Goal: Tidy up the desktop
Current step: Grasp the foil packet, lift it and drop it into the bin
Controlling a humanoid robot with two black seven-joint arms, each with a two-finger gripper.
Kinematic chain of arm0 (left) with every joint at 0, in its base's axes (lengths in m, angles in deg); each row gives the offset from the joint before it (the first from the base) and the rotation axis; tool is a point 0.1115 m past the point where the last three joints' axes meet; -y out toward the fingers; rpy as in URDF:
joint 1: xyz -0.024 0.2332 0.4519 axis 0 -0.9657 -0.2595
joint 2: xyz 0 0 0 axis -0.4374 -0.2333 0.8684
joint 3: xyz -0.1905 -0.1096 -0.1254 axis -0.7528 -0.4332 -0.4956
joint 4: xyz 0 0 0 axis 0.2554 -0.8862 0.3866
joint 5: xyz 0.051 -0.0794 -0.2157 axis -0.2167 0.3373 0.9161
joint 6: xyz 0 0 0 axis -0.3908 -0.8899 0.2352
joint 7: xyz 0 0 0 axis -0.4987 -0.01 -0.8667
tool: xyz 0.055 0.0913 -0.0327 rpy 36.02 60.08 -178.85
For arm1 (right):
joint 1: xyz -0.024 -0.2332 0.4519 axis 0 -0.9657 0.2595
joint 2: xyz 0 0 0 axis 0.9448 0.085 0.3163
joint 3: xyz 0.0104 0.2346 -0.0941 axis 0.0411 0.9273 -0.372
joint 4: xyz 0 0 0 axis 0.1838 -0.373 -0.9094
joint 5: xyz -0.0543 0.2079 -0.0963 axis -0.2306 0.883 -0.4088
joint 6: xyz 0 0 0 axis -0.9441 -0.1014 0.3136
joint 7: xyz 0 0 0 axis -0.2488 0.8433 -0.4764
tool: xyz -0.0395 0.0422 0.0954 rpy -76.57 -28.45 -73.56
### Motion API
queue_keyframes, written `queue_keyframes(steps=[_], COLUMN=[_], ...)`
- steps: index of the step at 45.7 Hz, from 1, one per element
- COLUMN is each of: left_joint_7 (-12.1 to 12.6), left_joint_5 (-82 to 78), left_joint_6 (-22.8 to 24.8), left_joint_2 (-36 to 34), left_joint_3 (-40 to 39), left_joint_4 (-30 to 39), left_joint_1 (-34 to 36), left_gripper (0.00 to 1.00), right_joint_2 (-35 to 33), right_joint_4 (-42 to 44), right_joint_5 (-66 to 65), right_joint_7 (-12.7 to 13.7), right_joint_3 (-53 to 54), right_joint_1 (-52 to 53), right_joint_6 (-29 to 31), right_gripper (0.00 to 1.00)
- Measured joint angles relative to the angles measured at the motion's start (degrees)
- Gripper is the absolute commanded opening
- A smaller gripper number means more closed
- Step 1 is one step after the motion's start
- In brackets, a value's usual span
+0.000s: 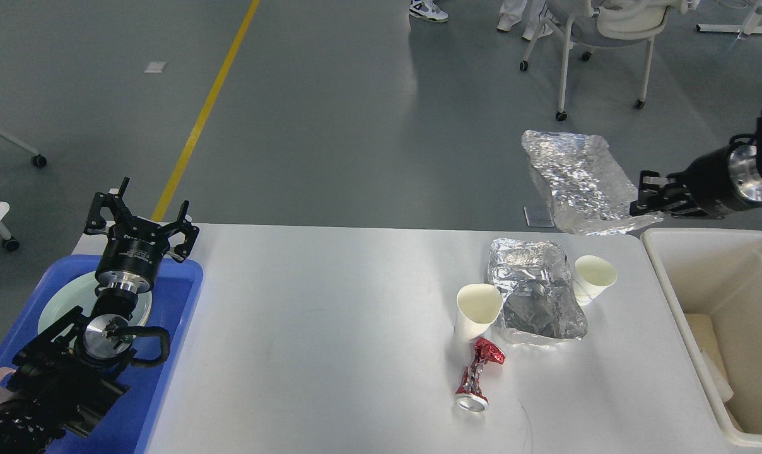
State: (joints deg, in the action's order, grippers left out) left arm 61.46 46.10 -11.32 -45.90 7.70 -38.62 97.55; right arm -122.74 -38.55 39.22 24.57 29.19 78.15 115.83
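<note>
The white desktop (pixel 330 315) carries a crumpled foil tray (pixel 535 291), two white paper cups (pixel 477 309) (pixel 593 277) and a crushed red can (pixel 477 373). My right gripper (pixel 643 200) is shut on the edge of a second foil tray (pixel 573 180) and holds it in the air, above the desktop's far right corner, left of the cream bin (pixel 671 287). My left gripper (pixel 141 211) is open and empty above the blue tray (pixel 173 296) at the far left.
A pale green plate (pixel 56 302) lies in the blue tray, partly behind my left arm. The cream bin holds some pale scraps (pixel 709 353). A wheeled chair (pixel 602 38) and people's feet are on the grey floor beyond.
</note>
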Motion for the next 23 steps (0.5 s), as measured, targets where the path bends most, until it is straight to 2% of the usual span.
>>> queue_keyframes(steps=[6,12,18,23], left_joint_7=[0.0,0.0,0.0,0.0], left_joint_5=[0.0,0.0,0.0,0.0], left_joint_6=[0.0,0.0,0.0,0.0], left_joint_2=[0.0,0.0,0.0,0.0], left_joint_3=[0.0,0.0,0.0,0.0], left_joint_4=[0.0,0.0,0.0,-0.1], left_joint_1=[0.0,0.0,0.0,0.0], left_gripper=[0.98,0.98,0.98,0.98], right_joint_2=[-0.8,-0.2,2.2,5.2], right_joint_4=[14.9,30.7,40.2,47.3], right_joint_5=[2.4,13.0,25.2,31.1], right_joint_7=[0.0,0.0,0.5,2.8], right_joint_3=[1.0,1.7,1.7,1.6], right_joint_1=[-14.3,-31.1,-45.0,-54.5], right_joint_6=[-5.0,-10.1,-16.1,-21.6], right_gripper=[0.0,0.0,0.0,0.0])
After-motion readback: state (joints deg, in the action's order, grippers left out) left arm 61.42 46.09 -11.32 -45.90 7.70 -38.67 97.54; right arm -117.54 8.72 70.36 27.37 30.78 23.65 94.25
